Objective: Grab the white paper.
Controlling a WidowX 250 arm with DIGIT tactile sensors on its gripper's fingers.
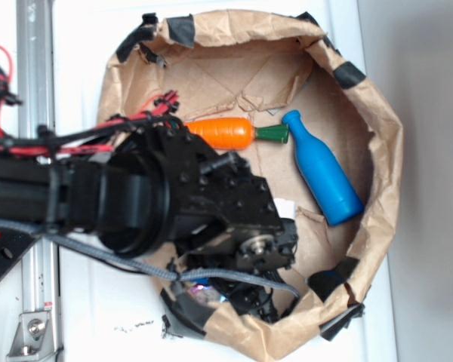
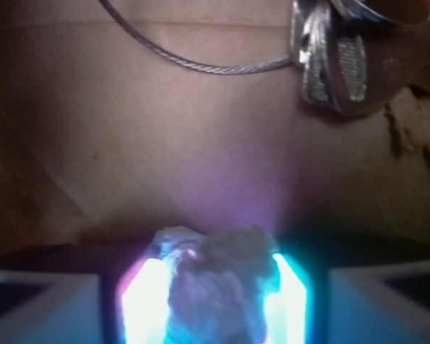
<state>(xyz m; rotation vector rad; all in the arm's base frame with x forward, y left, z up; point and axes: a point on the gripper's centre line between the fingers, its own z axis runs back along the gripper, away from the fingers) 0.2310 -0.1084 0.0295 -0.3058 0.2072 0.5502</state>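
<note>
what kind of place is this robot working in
Probably a robot lab test bench, not a home. A brown paper bag rolled open and patched with black tape serves as a bin holding a toy carrot and a blue toy bottle, beside a metal rail on a white surface.

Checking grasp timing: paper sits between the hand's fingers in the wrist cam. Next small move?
Probably close the hand a bit more, then lift. The white paper sits between both glowing fingers, seemingly touching each; the keys lie well clear. Whether the grip is firm, I can't tell.
</note>
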